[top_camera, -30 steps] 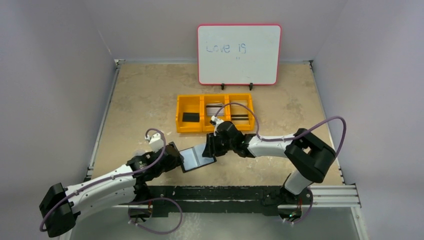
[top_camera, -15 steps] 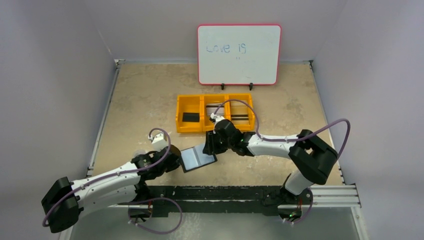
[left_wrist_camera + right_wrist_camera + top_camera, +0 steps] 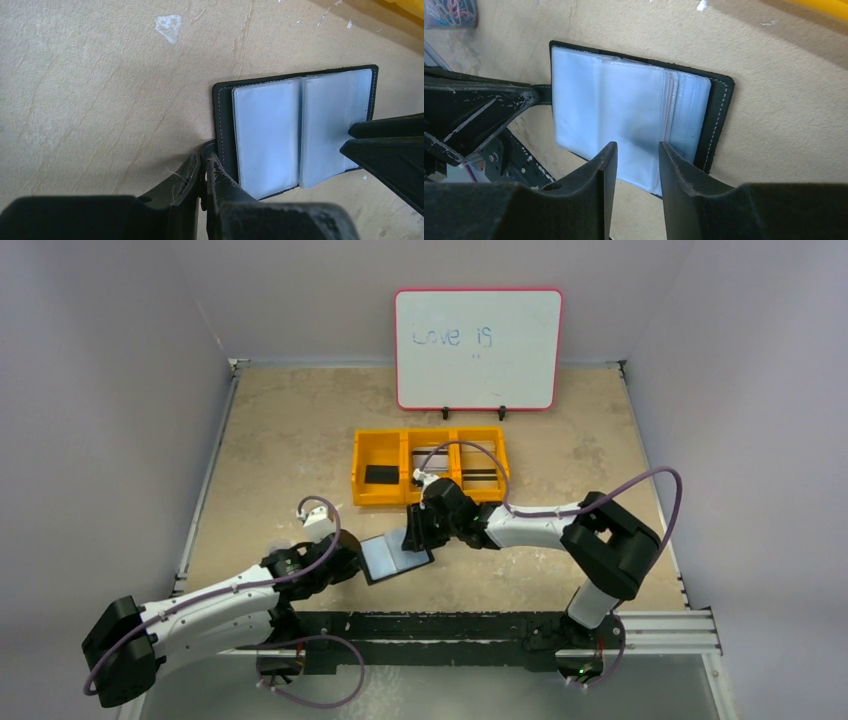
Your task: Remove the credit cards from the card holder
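Note:
The black card holder (image 3: 395, 556) lies open on the table, its pale clear pockets (image 3: 265, 130) facing up. My left gripper (image 3: 204, 162) is shut on the holder's black snap tab (image 3: 210, 146) at its left edge. My right gripper (image 3: 634, 150) hovers open over the right-hand stack of pockets (image 3: 624, 100), one finger on each side of their near edge, nothing pinched. Its fingers (image 3: 390, 145) enter the left wrist view from the right. Pale credit cards (image 3: 432, 462) with dark stripes lie in the yellow tray. Whether the pockets hold cards I cannot tell.
The yellow three-compartment tray (image 3: 357, 468) stands just behind the grippers, with a small flat black rectangle (image 3: 381, 474) in its left bin. A whiteboard (image 3: 478, 348) stands at the back. Walls close in on both sides. A container of coloured paper clips (image 3: 451, 10) lies near the left arm.
My left gripper has closed on the snap tab. The right gripper has shifted slightly left over the pockets and narrowed a little. The holder has stayed in place.

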Robot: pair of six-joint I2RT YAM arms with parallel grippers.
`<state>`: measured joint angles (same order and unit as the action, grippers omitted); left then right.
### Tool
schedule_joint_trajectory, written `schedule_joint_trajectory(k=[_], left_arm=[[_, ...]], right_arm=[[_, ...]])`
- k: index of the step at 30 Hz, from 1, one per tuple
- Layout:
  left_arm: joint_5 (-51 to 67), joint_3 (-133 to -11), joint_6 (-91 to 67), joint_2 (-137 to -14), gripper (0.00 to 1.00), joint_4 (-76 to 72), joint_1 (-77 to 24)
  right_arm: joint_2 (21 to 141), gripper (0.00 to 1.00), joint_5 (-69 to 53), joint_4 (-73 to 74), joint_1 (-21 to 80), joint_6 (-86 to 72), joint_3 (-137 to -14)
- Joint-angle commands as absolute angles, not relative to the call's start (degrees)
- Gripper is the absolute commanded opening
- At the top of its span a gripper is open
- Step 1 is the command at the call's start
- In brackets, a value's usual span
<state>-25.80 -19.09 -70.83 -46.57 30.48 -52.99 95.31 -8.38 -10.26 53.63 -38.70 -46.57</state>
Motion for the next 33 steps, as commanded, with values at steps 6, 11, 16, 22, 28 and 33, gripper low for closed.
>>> schedule_joint_trajectory(k=[6, 11, 16, 22, 28, 33], left_arm=[[-26.9, -19.4, -69.8, -46.1, 0.02, 27.3, -53.0], [-27.2, -19.8, -69.7, -46.4, 0.00, 27.6, -53.0], [-28.4, -19.9, -70.7, -44.7, 0.00, 29.2, -53.0], [-30.1, -19.6, -72.1, -40.1, 0.14, 30.5, -52.9], [-33.4, -20.8, -74.6, -34.6, 0.27, 35.8, -52.9], [-34.2, -22.7, -74.0, -32.4, 0.37, 36.8, -53.0]], right_arm=[[96.3, 0.36, -20.0, -17.0, 54.3, -36.0, -50.0], [98.9, 0.37, -26.0, -20.0, 54.6, -36.0, -51.7], [100.3, 0.37, -30.2, -22.7, 54.8, -36.2, -52.3], [103.9, 0.39, -35.1, -24.8, 56.4, -35.4, -53.9], [98.8, 0.39, -28.7, -24.7, 57.2, -34.5, -52.3], [90.7, 0.40, -14.0, -16.9, 57.1, -32.5, -51.0]])
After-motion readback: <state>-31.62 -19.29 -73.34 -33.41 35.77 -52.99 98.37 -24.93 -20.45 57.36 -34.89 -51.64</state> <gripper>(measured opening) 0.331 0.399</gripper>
